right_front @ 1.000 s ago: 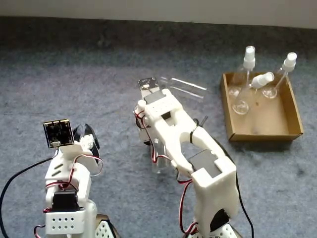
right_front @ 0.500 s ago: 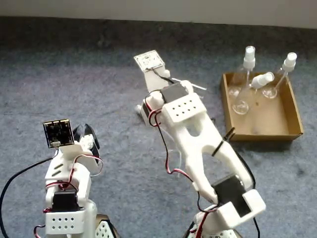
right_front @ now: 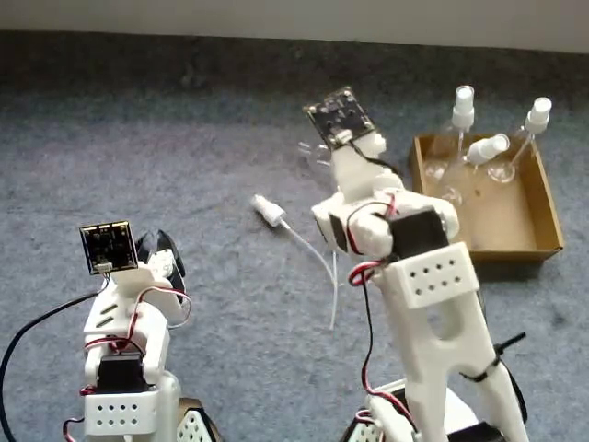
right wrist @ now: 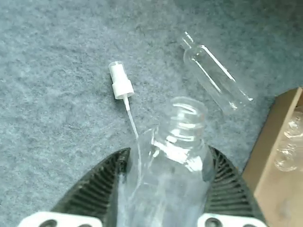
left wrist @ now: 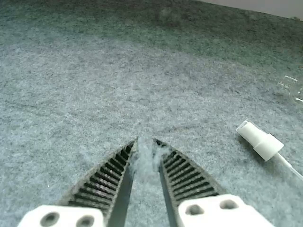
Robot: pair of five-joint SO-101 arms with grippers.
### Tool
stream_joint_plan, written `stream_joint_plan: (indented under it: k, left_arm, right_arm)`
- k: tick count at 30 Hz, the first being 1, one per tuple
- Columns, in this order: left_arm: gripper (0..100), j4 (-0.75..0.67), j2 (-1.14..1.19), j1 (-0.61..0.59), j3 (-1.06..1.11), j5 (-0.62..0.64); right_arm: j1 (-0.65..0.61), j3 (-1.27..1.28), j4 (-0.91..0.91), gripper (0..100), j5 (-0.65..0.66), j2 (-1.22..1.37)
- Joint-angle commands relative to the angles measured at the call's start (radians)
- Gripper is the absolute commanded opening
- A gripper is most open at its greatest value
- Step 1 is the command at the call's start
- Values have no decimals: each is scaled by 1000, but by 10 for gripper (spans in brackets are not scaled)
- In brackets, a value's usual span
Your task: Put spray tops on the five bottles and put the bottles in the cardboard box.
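My right gripper is shut on a clear bottle with an uncapped neck, held above the carpet. In the high view this arm stretches toward the back, beside the cardboard box. A loose white spray top with a long tube lies on the carpet left of that arm; it is also in both wrist views. A second uncapped clear bottle lies on its side near the box. Three bottles with spray tops stand in the box. My left gripper is low at the front left, shut and holding nothing.
The grey carpet covers the whole table. The box's near wall is close to the held bottle. The left arm's base stands at the front left edge.
The right arm has lifted its bottle off the carpet and swung toward the back right, nearer the box. The spray top it covered now lies in plain sight. The left arm has not moved.
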Motion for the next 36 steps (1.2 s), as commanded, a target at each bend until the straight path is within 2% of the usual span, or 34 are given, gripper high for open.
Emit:
stream_joint_plan:
  k: [1,6,14,20,25,31,36]
  left_arm:
    - [8,-21,-1,-5,-28,3]
    - [8,-21,-1,-4,-28,5]
    - [8,-23,-1,48,-4,3]
    - [8,-23,-1,61,2,3]
    - [8,-17,-1,73,1,3]
    - [5,-9,-1,147,-8,-71]
    - [5,195,8,209,-134,-92]
  right_arm:
    - [59,48,1,146,21,-159]
    - [113,208,-62,146,21,-311]
    - [200,619,-404,146,21,-532]
    - [203,878,-604,146,12,-704]
    - [202,1081,-805,146,-153,-851]
    - [202,1214,-835,146,-167,-997]
    - [205,1276,-891,146,-167,-1132]
